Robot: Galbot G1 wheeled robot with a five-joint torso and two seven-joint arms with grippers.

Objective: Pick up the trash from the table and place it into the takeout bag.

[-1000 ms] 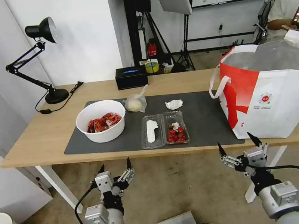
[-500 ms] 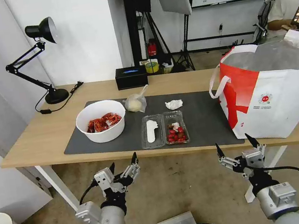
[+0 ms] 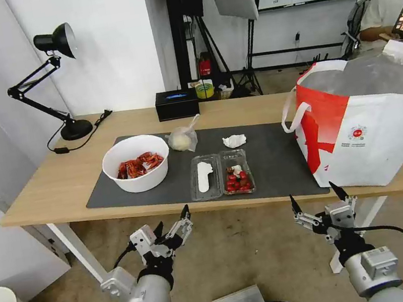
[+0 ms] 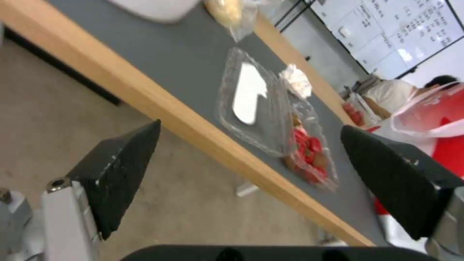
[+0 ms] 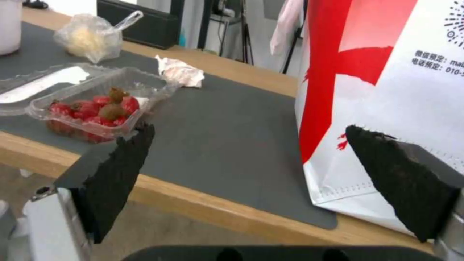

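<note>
Light-wood table (image 3: 39,192) with grey mat (image 3: 274,160), lamp (image 3: 54,41) at far left, bowl (image 3: 136,163), knotted bag (image 3: 182,139), tissue (image 3: 234,140) and clear box (image 3: 220,174) laid on mat, takeout bag (image 3: 365,125) stood at right end, left gripper (image 3: 172,221) and right gripper (image 3: 318,195) held below near edge, both spread wide, nothing gripped or touched.

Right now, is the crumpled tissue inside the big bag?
No, the crumpled tissue lies on the grey mat, apart from the takeout bag.
</note>
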